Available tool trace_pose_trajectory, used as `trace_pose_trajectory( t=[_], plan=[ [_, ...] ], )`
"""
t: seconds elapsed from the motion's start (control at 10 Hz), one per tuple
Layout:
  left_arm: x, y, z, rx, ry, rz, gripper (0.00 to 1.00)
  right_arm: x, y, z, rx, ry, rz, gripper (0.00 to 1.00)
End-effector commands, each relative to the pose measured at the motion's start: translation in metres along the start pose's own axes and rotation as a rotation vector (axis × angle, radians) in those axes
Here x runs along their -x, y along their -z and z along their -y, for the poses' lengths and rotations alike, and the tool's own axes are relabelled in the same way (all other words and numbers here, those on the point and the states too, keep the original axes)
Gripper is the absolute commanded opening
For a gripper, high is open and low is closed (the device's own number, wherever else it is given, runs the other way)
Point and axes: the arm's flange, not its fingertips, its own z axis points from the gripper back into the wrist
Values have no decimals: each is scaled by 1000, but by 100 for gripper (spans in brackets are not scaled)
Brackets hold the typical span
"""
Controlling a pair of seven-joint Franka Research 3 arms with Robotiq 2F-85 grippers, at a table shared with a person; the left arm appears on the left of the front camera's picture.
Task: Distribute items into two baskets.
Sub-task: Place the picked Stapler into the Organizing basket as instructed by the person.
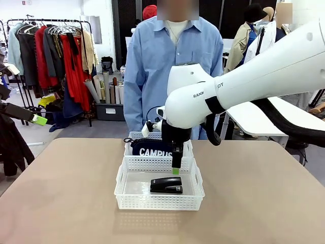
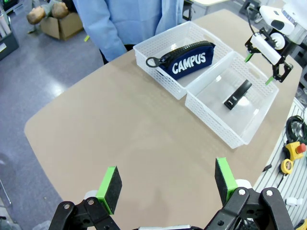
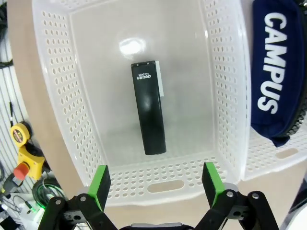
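Note:
Two white perforated baskets stand end to end at the table's middle. The near basket (image 1: 157,202) (image 2: 213,122) (image 3: 62,96) holds the black stapler (image 1: 166,185) (image 2: 237,94) (image 3: 148,108), lying flat and free. In the far basket (image 1: 130,148) (image 2: 158,44) (image 3: 252,160) rests the navy CAMPUS pouch (image 1: 152,151) (image 2: 187,60) (image 3: 276,72). My right gripper (image 1: 175,169) (image 2: 265,62) (image 3: 156,184) hangs open just above the near basket's far end, holding nothing. My left gripper (image 1: 36,120) (image 2: 167,179) is open and empty, raised high off the table's left side.
A person in a blue shirt (image 1: 172,66) stands right behind the far basket. Bare tan tabletop (image 1: 61,193) surrounds both baskets. A clothes rack (image 1: 56,56) stands at the back left. Yellow-and-red stop buttons (image 2: 293,155) and cables lie off the table's edge.

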Motion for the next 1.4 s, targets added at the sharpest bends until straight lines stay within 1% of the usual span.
trace_pose_trajectory(
  t=[0.0,0.9,1.0,1.2,1.3],
  plan=[
    [-2,-1,0,4,-7,3,100,-2,3,-1,1,-23,-3,100],
    [-2,-1,0,4,-7,3,100,-2,5,-2,-6,-10,-6,100],
    [-2,-1,0,4,-7,3,100,9,-7,-3,24,21,42,100],
    [-2,-1,0,4,-7,3,100,84,-47,2,20,169,156,100],
    [-2,-1,0,4,-7,3,100,120,-60,1,-7,221,220,100]
  ],
)
